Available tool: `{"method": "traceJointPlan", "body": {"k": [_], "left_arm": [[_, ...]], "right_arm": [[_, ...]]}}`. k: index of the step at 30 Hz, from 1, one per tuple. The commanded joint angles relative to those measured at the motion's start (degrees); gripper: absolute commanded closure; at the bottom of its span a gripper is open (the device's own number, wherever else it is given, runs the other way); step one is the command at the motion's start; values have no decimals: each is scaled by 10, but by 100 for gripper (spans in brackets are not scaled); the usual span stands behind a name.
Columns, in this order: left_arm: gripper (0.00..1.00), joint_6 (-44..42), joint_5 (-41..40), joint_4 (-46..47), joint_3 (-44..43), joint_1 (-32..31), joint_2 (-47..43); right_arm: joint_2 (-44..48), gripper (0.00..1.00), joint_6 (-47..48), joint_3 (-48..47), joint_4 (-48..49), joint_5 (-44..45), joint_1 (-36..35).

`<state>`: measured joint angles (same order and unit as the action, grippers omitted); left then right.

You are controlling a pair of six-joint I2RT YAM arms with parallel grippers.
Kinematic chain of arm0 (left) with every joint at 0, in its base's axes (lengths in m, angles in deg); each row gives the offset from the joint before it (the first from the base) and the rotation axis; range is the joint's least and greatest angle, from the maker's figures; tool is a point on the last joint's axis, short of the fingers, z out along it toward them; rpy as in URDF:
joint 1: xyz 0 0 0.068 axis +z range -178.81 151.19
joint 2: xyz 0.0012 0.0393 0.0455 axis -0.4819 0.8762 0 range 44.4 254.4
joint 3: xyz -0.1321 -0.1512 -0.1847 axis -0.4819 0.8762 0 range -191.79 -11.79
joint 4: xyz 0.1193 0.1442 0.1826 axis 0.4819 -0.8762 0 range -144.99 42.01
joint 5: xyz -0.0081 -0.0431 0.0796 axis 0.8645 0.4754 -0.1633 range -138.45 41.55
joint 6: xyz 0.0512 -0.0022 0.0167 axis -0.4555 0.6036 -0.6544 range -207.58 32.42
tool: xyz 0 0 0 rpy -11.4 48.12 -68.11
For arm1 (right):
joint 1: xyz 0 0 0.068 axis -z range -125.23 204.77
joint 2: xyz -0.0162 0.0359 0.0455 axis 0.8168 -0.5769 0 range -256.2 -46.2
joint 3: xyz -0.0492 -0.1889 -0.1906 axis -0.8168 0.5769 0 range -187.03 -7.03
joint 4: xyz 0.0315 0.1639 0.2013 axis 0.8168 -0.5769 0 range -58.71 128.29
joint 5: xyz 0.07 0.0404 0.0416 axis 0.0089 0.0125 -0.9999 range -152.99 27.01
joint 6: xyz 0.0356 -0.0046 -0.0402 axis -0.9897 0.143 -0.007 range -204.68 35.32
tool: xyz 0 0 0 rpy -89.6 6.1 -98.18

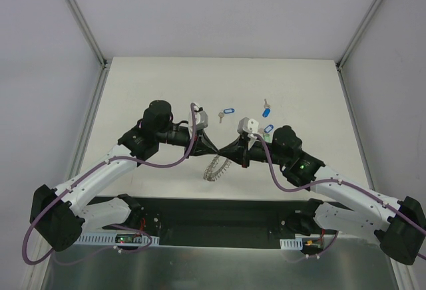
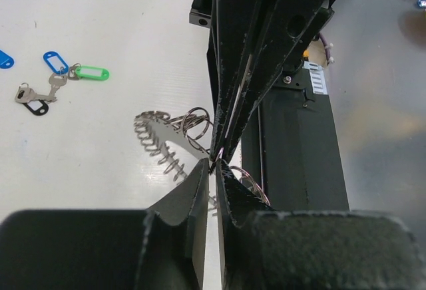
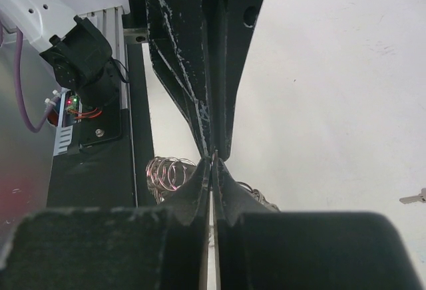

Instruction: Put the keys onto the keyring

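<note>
The keyring (image 1: 215, 168) hangs between my two grippers above the table, its toothed fringe drooping below them. It shows in the left wrist view (image 2: 163, 142) and in the right wrist view (image 3: 168, 171). My left gripper (image 1: 217, 147) (image 2: 214, 165) and right gripper (image 1: 228, 149) (image 3: 214, 159) meet tip to tip, each shut on a thin edge of the ring. Keys lie on the table beyond: a blue-tagged one (image 1: 227, 112), another blue (image 1: 267, 111), and a green-tagged one (image 1: 268, 129) beside the right wrist. The left wrist view shows the green tag (image 2: 91, 73) and a blue tag (image 2: 56, 61).
A dark-tagged key (image 2: 34, 106) lies near the green one. A black base rail (image 1: 219, 213) runs along the near edge of the table under both arms. White walls with metal posts close in the table on the left and right.
</note>
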<state>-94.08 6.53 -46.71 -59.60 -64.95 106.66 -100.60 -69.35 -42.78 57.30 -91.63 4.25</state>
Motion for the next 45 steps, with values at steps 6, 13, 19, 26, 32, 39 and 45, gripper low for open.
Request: {"method": "traceJointPlan", "body": {"k": [6, 13, 19, 26, 32, 39, 45], "left_arm": [[100, -2, -4, 16, 5, -19, 0], [100, -25, -71, 11, 20, -18, -34], [100, -53, -163, -10, 23, -18, -63], [100, -85, -270, -66, 24, -19, -106], [100, -91, -399, -145, 9, -20, -151], [100, -90, -456, -180, 34, -21, -184], [100, -73, -436, -180, 25, -21, -165]], "right_arm": [[15, 86, -18, -13, 95, 2, -8], [45, 42, -20, -12, 47, 54, -9], [91, 19, -25, -23, -53, 176, -7], [110, 8, -54, -65, -236, 403, 8], [69, 9, -123, -88, -349, 450, 104], [-29, 15, -151, -93, -354, 409, 205], [-154, 26, -174, -115, -339, 388, 234]]}}
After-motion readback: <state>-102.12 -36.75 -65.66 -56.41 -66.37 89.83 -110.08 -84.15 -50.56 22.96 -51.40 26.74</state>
